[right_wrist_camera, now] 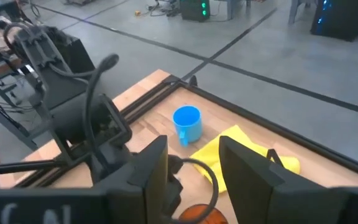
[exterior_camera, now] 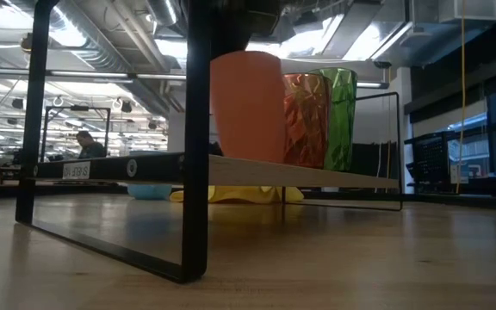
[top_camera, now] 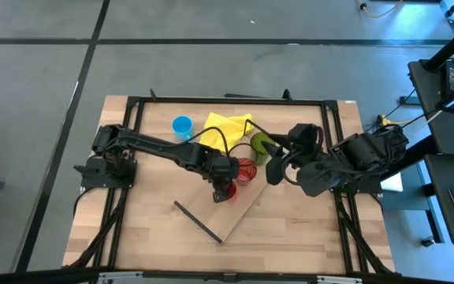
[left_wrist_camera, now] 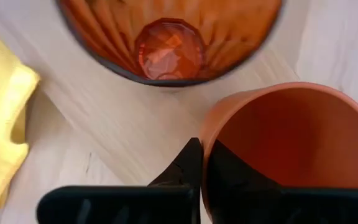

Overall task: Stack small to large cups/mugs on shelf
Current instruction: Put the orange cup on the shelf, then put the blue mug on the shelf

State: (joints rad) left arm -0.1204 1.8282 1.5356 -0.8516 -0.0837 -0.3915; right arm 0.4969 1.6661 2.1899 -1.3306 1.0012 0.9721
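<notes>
The small red cup stands on the shelf beside the dark red glass. The left gripper pinches its rim and should let go gently. The right gripper, spread, waits nearby.

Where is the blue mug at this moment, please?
In the high view the blue mug stands on the tabletop toward the far edge, left of the yellow cloth, not on the shelf with the other cups.

no lettering, label or number can be read anywhere.
</notes>
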